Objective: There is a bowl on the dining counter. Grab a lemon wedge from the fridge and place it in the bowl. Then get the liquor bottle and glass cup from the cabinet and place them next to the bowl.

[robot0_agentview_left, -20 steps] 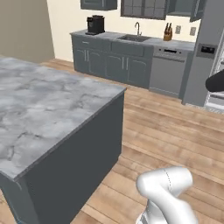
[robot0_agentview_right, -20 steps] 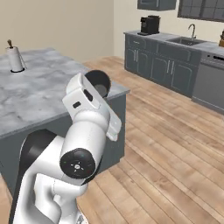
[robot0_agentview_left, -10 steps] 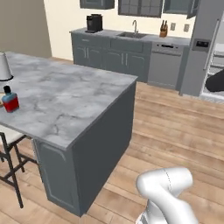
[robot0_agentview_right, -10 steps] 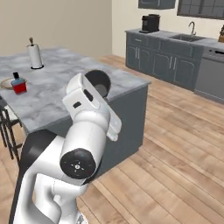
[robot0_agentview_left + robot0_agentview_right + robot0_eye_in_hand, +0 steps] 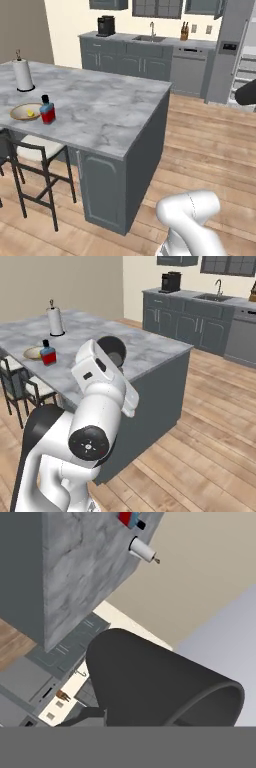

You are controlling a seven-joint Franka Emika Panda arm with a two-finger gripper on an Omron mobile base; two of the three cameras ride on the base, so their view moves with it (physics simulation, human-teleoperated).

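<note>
One glass cup [image 5: 160,687] between jaws.

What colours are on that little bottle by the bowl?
Blue above red, black cap: the squarish liquor bottle, clearest in the left base view.

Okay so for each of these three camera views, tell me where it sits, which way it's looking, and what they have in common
Left base view: behind the arm to its left, facing the grey-white marble dining counter; white arm at lower right.
Right base view: behind to its right, looking over the counter; white arm at lower left, dark grey tumbler in the gripper.
Hand view: on the tilted hand, looking along the tumbler.
Both base views share the shallow tan bowl, blue-and-red bottle and white paper-towel roll.
</note>
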